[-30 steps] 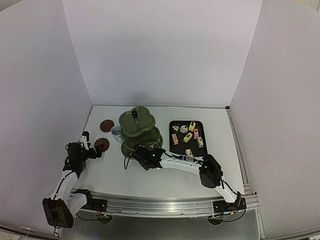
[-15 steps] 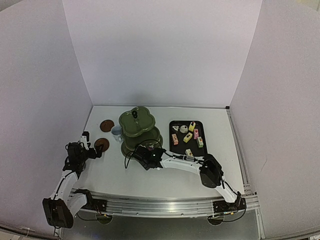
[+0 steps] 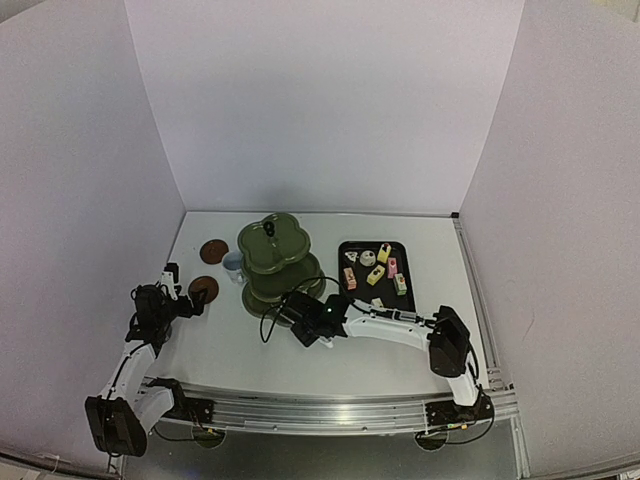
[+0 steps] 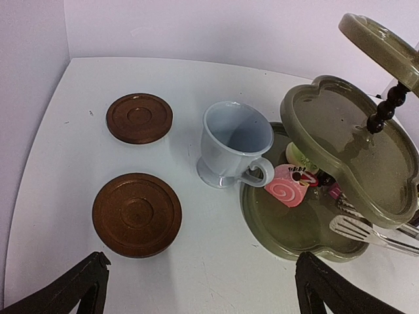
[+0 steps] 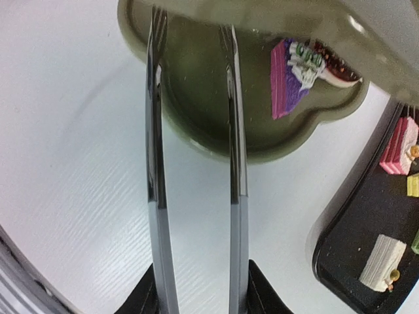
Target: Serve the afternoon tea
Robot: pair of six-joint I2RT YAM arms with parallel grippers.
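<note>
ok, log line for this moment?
right tool: shut on tongs, tips empty over stand bottom tier | left tool: open, by coasters | cup: beside stand, off coasters | tray: holds cakes

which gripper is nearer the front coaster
Left. The left gripper is open just short of the front coaster; the right gripper, holding the tongs, is over by the stand's right side.

Overhead view; both wrist views near stand (image 4: 347, 144)
</note>
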